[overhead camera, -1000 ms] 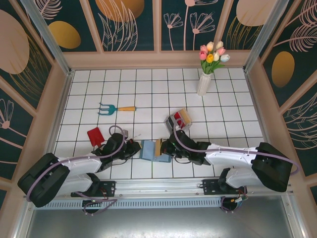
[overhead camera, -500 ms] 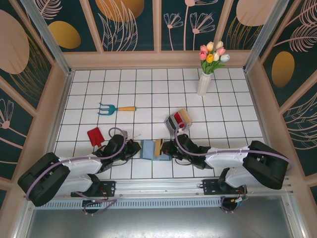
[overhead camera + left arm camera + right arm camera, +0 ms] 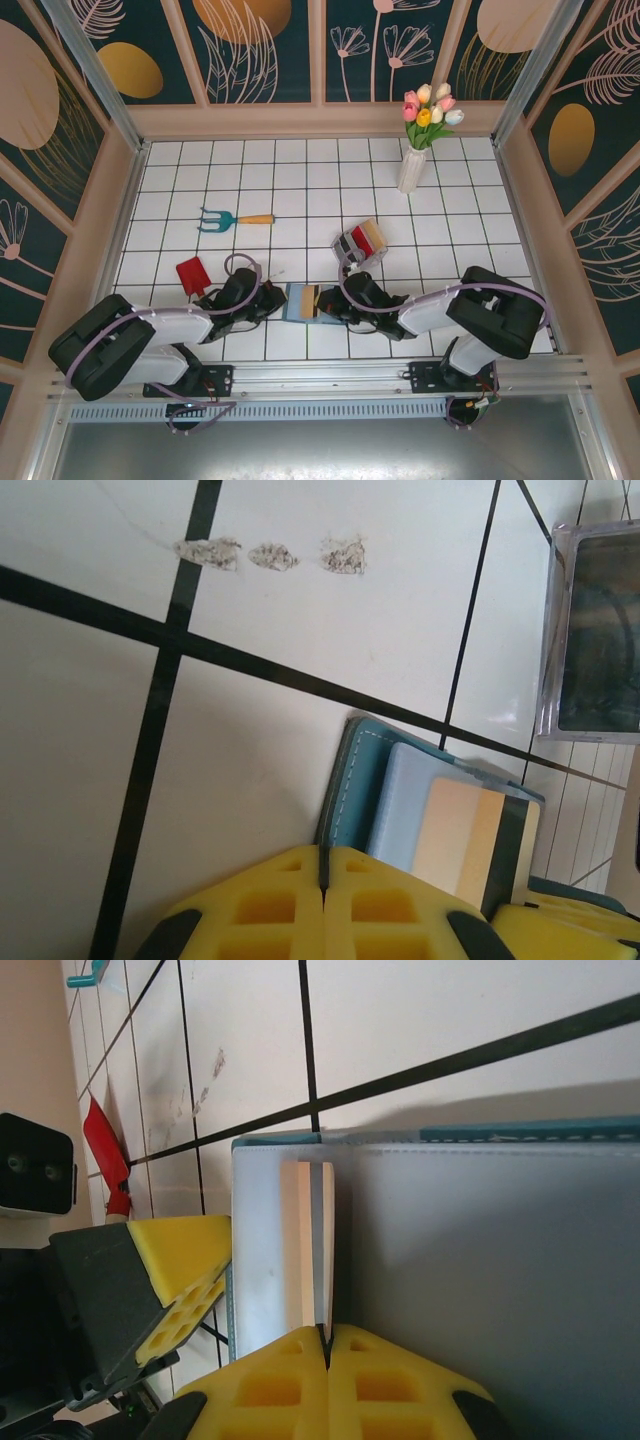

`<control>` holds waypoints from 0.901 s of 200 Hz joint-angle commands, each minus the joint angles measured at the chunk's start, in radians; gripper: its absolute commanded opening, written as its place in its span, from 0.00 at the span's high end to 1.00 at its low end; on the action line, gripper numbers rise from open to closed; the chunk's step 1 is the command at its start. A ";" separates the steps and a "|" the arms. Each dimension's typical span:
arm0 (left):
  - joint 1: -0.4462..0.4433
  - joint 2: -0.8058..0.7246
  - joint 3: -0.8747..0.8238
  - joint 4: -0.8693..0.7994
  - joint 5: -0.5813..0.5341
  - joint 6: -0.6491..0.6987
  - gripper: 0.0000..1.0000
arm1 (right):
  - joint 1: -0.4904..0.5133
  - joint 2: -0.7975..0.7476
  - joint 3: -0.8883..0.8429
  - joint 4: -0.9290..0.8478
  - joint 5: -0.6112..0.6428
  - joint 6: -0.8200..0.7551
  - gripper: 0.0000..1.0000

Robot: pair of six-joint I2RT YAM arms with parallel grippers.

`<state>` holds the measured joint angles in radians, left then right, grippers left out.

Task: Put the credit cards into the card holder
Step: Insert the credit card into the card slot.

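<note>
The card holder [image 3: 298, 302] lies open on the table [image 3: 300, 180] between both arms, the left end effector [image 3: 322, 865], pads shut together, apparently pinning its teal edge steady while the right end effector [image 3: 325, 1335], pinched on a tan card [image 3: 313, 1240], feeds it edgewise into a slot.

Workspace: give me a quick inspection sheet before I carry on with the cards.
Surface: white tiled table, a few small scuff marks.
Job's things: teal card holder lies open; tan card on edge against its inner pocket; spare cards in the clear rack.
Clutter: teal hand rake, red flat item, vase of tulips.
Grippers: left tool shut at the holder's edge, grip unclear; right tool shut on the tan card.
Cables: lilac cable runs along each arm.
Surroundings: patterned wall panels.
</note>
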<state>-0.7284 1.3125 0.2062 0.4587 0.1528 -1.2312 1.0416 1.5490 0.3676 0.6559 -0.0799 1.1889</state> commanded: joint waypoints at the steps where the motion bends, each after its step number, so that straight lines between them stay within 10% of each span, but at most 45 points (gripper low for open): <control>1: -0.014 0.028 0.016 -0.088 -0.003 0.026 1.00 | 0.008 0.011 0.008 -0.049 -0.017 -0.003 1.00; 71: -0.016 0.045 0.010 -0.058 0.007 0.007 1.00 | 0.023 0.107 0.100 -0.025 -0.035 0.044 0.94; 148: -0.016 0.023 0.015 -0.108 -0.041 0.007 1.00 | 0.025 -0.048 0.126 -0.320 0.066 0.003 0.55; 180: -0.017 0.033 0.016 -0.099 -0.031 0.013 1.00 | 0.015 -0.066 0.133 -0.351 0.051 -0.021 0.56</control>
<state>-0.7334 1.3220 0.2218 0.4408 0.1444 -1.2240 1.0618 1.4933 0.4969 0.3981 -0.0475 1.1984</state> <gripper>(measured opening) 0.061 0.456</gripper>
